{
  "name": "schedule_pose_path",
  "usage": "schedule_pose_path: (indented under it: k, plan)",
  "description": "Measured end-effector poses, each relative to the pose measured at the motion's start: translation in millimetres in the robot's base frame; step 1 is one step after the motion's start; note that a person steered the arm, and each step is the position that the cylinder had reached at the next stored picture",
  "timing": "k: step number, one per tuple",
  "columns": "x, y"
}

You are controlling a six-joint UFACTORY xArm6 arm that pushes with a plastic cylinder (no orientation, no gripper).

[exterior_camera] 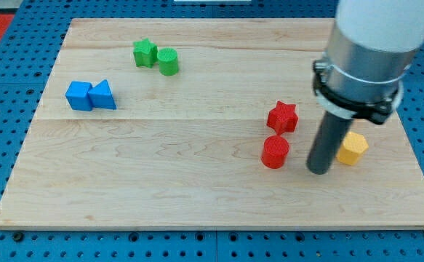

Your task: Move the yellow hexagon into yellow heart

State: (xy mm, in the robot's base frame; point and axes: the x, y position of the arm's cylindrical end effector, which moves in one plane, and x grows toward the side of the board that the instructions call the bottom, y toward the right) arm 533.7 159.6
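Observation:
The yellow hexagon (353, 148) lies at the view's right, partly hidden behind my rod. My tip (318, 170) rests on the board just left of and slightly below the hexagon, close to it or touching; I cannot tell which. No yellow heart shows; the arm's body hides part of the board's upper right.
A red star (282, 116) and a red cylinder (275, 152) sit just left of my tip. A green star (145, 52) and green cylinder (169, 61) are at upper left. A blue cube (79, 95) and blue triangle (103, 94) are at far left. The wooden board (197, 189) lies on a blue pegboard.

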Motion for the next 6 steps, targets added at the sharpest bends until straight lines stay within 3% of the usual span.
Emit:
schedule_pose_path:
  k: [1,2,3,4,5,6]
  plan:
    - [-24,49]
    - [-50,62]
    - [-45,63]
    - [-18,107]
    - [-31,128]
    - [-82,95]
